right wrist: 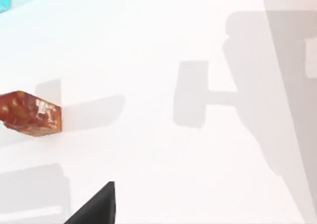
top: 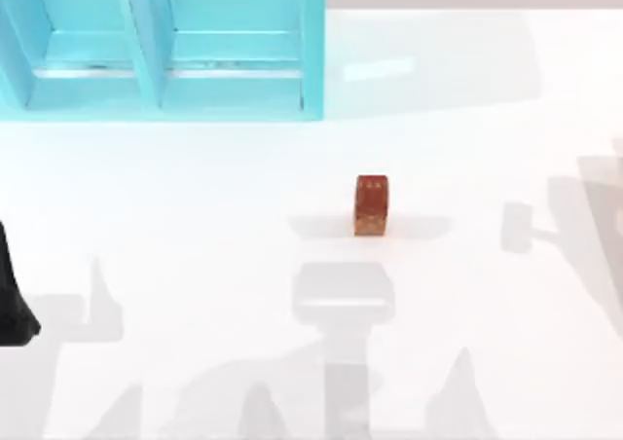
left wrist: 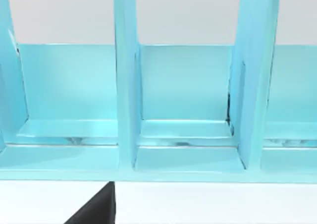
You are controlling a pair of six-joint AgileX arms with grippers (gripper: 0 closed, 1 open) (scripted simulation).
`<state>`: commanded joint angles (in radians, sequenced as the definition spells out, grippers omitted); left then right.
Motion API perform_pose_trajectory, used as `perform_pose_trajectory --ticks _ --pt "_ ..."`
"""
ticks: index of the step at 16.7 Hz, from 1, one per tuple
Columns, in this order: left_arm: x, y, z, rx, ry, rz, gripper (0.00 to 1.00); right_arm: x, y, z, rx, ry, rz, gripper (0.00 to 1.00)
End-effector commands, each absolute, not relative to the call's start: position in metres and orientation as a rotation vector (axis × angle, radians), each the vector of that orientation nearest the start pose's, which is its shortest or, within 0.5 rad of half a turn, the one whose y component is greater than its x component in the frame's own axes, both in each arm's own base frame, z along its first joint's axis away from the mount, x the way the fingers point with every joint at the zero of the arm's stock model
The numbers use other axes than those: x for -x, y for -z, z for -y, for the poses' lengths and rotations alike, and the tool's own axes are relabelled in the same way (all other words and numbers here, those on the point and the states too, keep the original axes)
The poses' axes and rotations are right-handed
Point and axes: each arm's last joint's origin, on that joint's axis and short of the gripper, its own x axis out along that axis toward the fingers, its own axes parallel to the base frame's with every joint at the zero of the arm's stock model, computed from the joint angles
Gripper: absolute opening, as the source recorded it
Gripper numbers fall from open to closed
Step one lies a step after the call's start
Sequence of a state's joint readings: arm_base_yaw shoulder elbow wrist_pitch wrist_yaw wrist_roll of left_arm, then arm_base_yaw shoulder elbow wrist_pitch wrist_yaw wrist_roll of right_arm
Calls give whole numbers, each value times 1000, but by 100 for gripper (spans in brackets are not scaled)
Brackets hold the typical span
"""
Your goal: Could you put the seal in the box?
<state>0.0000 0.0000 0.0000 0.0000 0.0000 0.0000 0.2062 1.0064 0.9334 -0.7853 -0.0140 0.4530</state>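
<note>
Seal [top: 371, 204]: small glossy reddish-brown block, paler base, stood free just right of frame centre, below the turquoise box [top: 311, 51]. Judged rigid, light, slippery; best pinched across its flat sides. Finger state of both grippers: cannot tell.

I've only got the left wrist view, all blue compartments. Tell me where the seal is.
Observer: The seal stands on the white table, just right of the top view's centre.
Operator: Give me its position against the box.
Observer: The box sits at the top view's upper left. The seal is below and right of it there, well apart.
Operator: Report where the left arm is.
Observer: The left arm is at the top view's left edge, far from the seal.
</note>
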Motion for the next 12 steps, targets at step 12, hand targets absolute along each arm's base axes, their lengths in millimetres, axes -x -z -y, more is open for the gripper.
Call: perform_pose_trajectory --ticks 12 --pt "-106 -160 1 0 0 0 100 -373 -265 -199 -168 134 -1561 100"
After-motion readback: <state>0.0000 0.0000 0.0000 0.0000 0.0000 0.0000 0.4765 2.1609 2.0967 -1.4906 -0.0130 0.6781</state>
